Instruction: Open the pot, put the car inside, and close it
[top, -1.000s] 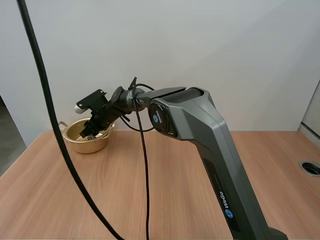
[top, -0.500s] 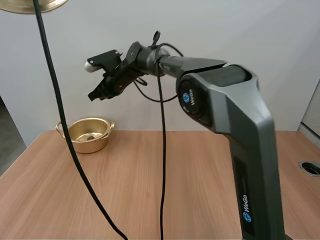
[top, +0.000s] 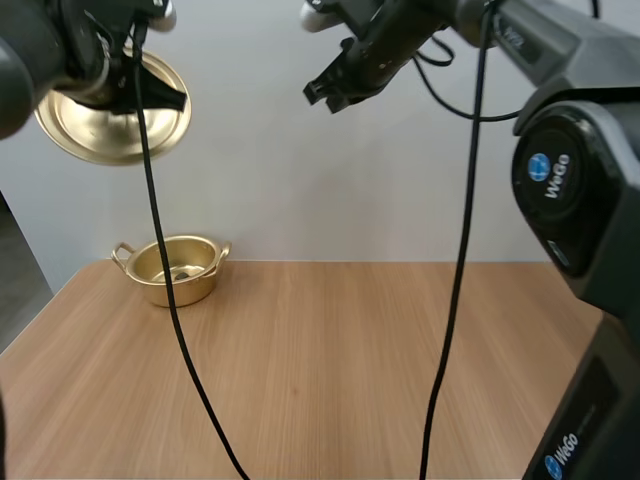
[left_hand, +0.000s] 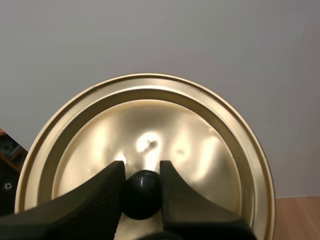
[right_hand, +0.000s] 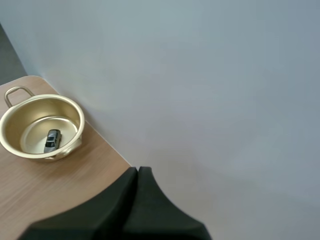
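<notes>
– What does the left gripper (left_hand: 141, 172) hold?
– Its fingers clamp the black round knob (left_hand: 141, 196) of the round golden metal lid (left_hand: 150, 125), which is tilted on edge high above the wooden table (top: 350, 370).
– The right gripper (right_hand: 137, 172)?
– Fingers pressed together, gripping nothing.
– The car?
– The small dark toy car (right_hand: 51, 140) lies inside the open golden two-handled pot (right_hand: 10, 145), near the table's far left corner, close to the back edge. Both grippers are well above it.
– What has changed?
– Half a second ago the right gripper hung lower, nearer the pot. The lid has dropped further into the high view. The pot seems unmoved.
</notes>
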